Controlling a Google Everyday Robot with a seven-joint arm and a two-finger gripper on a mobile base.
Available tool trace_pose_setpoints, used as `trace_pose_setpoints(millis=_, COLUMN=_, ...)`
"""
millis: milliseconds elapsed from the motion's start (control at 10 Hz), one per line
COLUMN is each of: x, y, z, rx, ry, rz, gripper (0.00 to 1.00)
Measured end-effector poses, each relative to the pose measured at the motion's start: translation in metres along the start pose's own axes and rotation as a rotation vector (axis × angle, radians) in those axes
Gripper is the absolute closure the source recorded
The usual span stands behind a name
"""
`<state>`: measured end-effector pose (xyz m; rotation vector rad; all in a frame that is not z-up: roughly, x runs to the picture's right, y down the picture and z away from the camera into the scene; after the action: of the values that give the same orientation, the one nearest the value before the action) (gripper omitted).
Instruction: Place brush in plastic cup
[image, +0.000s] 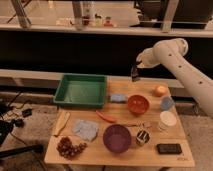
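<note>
Along the near edge of the tabletop (95, 152) I have a bunch of grapes (67, 147), a purple bowl (117, 138), a small metal cup (142, 137) and a flat black device (169, 148) by the near right corner. Behind them lie a banana (61, 122) at the left edge, a blue cloth (86, 129), a red chilli (106, 117), a thin metal utensil (134, 125) and a white tub (167, 120).

Further back stands an orange bowl (138, 104). Just beside it, near the right edge, is the plastic cup (166, 103), my target. Beyond those are a blue sponge (118, 97), a round orange fruit (160, 90) and, at the far left corner, a green tray (81, 90).

The claw (135, 74) hangs in the air over the far edge, left of the fruit and well apart from the cup. I cannot tell how wide it stands or whether it carries anything. I cannot find the brush anywhere on the tabletop. The dark slim shape at the claw may be it, but I can't confirm that.

I expect the brush to be light, with a stiff handle and soft bristles. Mid-handle should be the best hold, since a thin stick could pivot. The cup looks light too, and 1 nudge on its rim could tip it.
</note>
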<state>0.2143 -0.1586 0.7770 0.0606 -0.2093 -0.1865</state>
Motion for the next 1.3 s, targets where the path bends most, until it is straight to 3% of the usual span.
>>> trace_pose_setpoints(millis=500, x=0.029, y=0.004, z=-0.062, rx=0.081, ry=0.049, rz=0.049, gripper=1.00)
trace_pose_setpoints(millis=800, x=0.044, y=0.014, z=-0.090, rx=0.110, ry=0.079, rz=0.078, gripper=1.00)
trace_pose_setpoints(millis=1100, x=0.052, y=0.026, z=-0.113, rx=0.122, ry=0.108, rz=0.105, gripper=1.00)
trace_pose_setpoints(millis=1300, x=0.052, y=0.027, z=-0.113, rx=0.122, ry=0.108, rz=0.106, gripper=1.00)
